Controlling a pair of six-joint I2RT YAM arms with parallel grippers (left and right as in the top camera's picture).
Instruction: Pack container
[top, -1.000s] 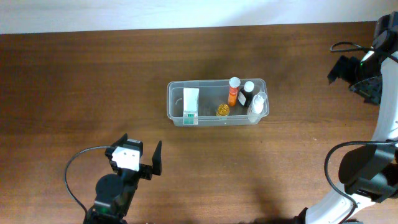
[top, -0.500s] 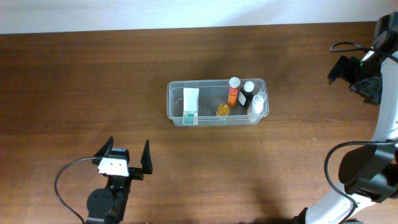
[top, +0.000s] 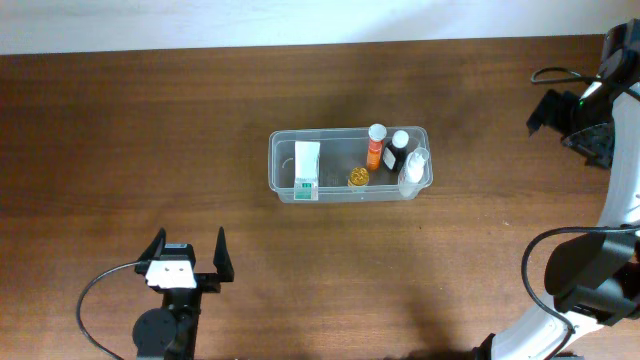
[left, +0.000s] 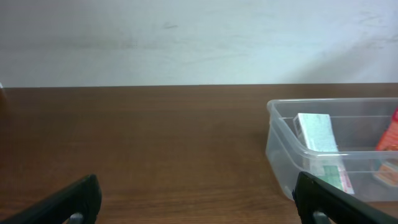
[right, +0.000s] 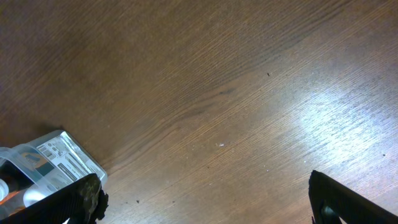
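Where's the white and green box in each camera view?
Overhead: the white-and-green box sits in the left end of the container, near frame centre.
Left wrist: box at right, inside the container.
Right wrist: box not visible; only a container corner, lower left.
Shared landmark: the container.

The table (top: 150, 150) is showing dark brown wood with fine, streaky grain, and it is catching a soft satin sheen in the right wrist view (a pale patch of glare, not a mirror gloss). The container (top: 338, 160) is looking like clear, smooth plastic, faintly cloudy at its walls. The white-and-green box (top: 307, 170) inside is reading as matt card. The fingers of the left gripper (top: 188, 243) are appearing as dull black plastic. The wall (left: 186, 37) behind is looking matt and slightly scuffed.
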